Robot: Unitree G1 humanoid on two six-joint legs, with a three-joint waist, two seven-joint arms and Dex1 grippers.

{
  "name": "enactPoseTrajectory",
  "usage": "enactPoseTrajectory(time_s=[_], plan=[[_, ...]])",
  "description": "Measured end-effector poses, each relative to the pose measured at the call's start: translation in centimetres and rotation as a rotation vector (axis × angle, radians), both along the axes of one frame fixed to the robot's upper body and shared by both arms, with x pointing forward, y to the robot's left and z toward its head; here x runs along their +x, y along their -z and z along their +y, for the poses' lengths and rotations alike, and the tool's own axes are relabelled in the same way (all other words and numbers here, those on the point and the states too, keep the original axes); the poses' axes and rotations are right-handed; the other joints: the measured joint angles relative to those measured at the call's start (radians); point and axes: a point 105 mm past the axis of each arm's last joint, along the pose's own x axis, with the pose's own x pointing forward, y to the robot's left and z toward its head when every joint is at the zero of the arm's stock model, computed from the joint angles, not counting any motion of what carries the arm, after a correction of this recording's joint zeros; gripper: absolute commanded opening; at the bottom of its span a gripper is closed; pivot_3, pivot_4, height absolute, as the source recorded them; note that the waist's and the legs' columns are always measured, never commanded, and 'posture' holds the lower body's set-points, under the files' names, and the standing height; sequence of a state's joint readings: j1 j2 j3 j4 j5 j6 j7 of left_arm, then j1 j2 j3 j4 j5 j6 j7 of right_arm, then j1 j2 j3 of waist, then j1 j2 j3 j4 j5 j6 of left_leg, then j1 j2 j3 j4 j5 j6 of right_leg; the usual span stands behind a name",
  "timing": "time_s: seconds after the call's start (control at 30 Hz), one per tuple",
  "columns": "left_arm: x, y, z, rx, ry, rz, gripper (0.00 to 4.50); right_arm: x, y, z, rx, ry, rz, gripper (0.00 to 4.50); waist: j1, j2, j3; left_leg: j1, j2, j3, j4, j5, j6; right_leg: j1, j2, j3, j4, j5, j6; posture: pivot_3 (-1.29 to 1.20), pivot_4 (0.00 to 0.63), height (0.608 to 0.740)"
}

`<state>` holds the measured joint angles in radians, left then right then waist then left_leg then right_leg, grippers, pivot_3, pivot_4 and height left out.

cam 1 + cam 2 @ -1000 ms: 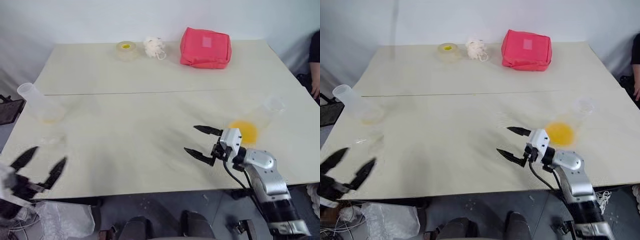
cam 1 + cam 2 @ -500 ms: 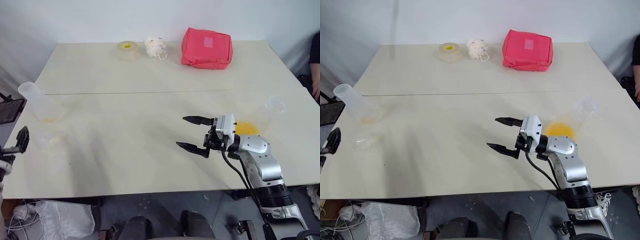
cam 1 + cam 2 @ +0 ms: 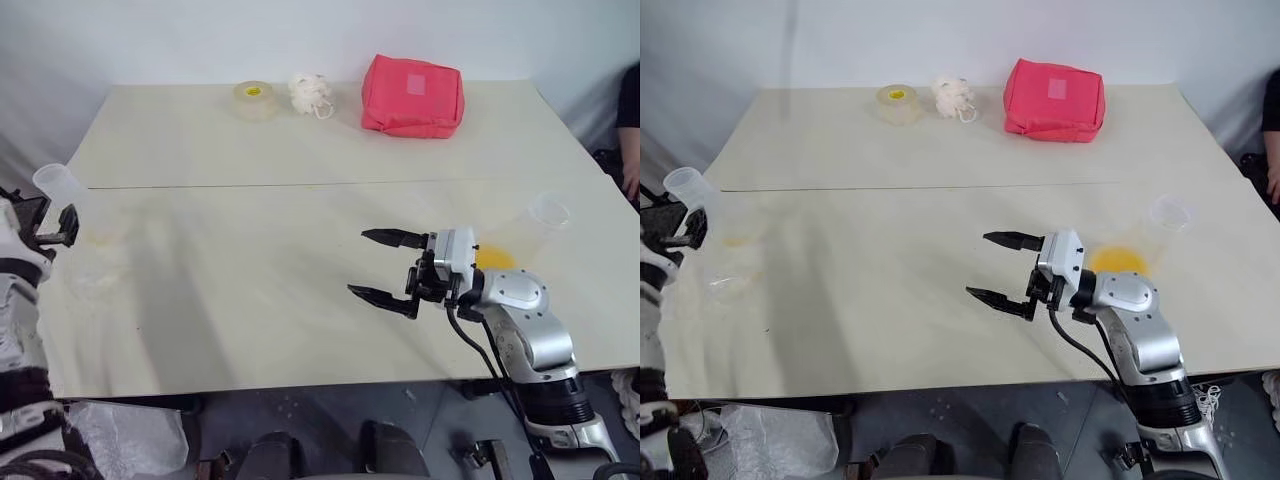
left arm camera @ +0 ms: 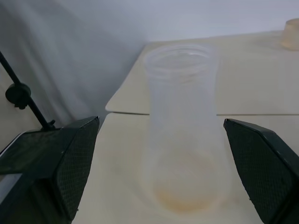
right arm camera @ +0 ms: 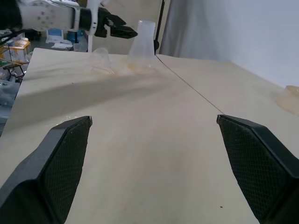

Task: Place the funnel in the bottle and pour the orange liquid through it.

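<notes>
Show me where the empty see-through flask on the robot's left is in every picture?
Left eye view: empty flask at the table's far left edge.
Right eye view: same flask, far left.
Left wrist view: it stands centred, between the open jaws.
Right wrist view: small, far away.
Shared landmark: the left gripper beside it.

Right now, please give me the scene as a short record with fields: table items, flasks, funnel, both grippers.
table items: tape roll, white tuft, red pouch at far edge
left flask: upright, only an orange trace at bottom
right flask: holds orange liquid
funnel: on table beside left flask
left gripper: open, at left flask's neck
right gripper: open, empty, above table
</notes>
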<state>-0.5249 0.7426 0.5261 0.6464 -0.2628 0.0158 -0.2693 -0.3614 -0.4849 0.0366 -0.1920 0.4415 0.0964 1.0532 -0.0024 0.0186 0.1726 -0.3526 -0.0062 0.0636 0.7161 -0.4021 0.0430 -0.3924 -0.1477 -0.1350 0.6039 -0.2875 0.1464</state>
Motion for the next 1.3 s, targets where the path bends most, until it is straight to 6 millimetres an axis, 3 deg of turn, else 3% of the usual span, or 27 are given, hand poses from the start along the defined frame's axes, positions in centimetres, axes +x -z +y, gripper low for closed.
enactPoseTrajectory(time_s=[0.3, 0.4, 0.57, 0.77, 0.9, 1.0, 1.1, 1.17, 1.3], plan=[[3.0, -0.4, -1.0, -0.006, 0.034, -0.016, 4.50, -0.1, -0.1, 0.0, 0.001, 0.012, 0.002, 4.49, -0.002, -0.008, 0.003, 0.000, 0.000, 0.001, 0.000, 0.000, 0.000, -0.001, 0.000, -0.002, 0.001, 0.000, 0.000, 0.00, 0.150, 0.740], [3.2, -0.8, -0.5, -0.020, 0.018, -0.026, 3.97, -0.1, -0.1, 0.0, 0.001, 0.014, 0.001, 4.50, -0.003, -0.010, 0.003, 0.000, 0.000, 0.001, 0.000, 0.000, 0.000, -0.002, 0.000, -0.002, 0.002, 0.000, 0.000, 0.00, 0.150, 0.740], [3.4, -0.9, -0.5, -0.035, 0.022, -0.029, 2.46, 0.0, -0.2, 0.0, 0.003, 0.019, -0.001, 4.50, -0.003, -0.010, 0.004, 0.000, 0.000, 0.001, 0.000, 0.000, 0.000, -0.002, 0.000, -0.002, 0.003, 0.000, 0.000, 0.00, 0.150, 0.740], [3.6, -1.3, -1.3, -0.024, 0.097, -0.022, 2.35, 0.1, -0.2, -0.1, 0.001, 0.027, -0.002, 4.50, -0.002, -0.011, 0.004, 0.000, 0.000, 0.000, 0.000, 0.000, 0.000, -0.001, 0.000, -0.002, 0.003, 0.000, 0.000, 0.00, 0.150, 0.740], [4.1, -3.2, -5.7, 0.039, 0.333, -0.055, 2.35, 0.2, -0.3, -0.8, -0.019, 0.045, -0.006, 4.50, 0.001, -0.012, 0.005, -0.001, 0.001, -0.001, 0.001, 0.000, 0.000, -0.001, -0.001, -0.002, 0.003, 0.000, 0.000, 0.00, 0.150, 0.740], [3.3, -4.8, -13.6, 0.079, 0.693, -0.122, 2.35, -0.2, 0.5, -2.6, -0.089, 0.048, 0.021, 4.50, 0.006, -0.012, 0.006, -0.003, 0.002, -0.007, 0.003, 0.000, 0.001, 0.000, -0.003, 0.000, 0.004, 0.000, 0.001, 0.00, 0.150, 0.740], [2.4, -5.7, -18.6, 0.081, 0.911, -0.105, 2.35, -0.4, 0.4, -3.2, -0.098, 0.043, 0.020, 4.50, -0.003, -0.014, 0.006, -0.003, 0.001, -0.005, 0.003, 0.000, 0.001, 0.000, -0.002, -0.001, 0.002, 0.000, 0.001, 0.00, 0.150, 0.740], [1.8, -5.9, -20.2, 0.090, 0.994, -0.085, 2.35, -0.4, 0.5, -3.7, -0.103, 0.056, 0.026, 4.50, -0.006, -0.014, 0.007, -0.002, 0.001, -0.001, 0.001, 0.000, 0.000, -0.001, 0.000, 0.000, 0.001, 0.000, 0.001, 0.00, 0.150, 0.740], [0.2, -4.5, -25.3, 0.117, 1.258, 0.001, 2.35, -0.5, 0.7, -4.8, -0.111, 0.089, 0.039, 4.50, 0.000, -0.013, 0.007, -0.001, 0.002, -0.001, 0.001, 0.001, -0.002, -0.001, 0.001, 0.000, 0.001, 0.000, 0.000, 0.00, 0.150, 0.740]])
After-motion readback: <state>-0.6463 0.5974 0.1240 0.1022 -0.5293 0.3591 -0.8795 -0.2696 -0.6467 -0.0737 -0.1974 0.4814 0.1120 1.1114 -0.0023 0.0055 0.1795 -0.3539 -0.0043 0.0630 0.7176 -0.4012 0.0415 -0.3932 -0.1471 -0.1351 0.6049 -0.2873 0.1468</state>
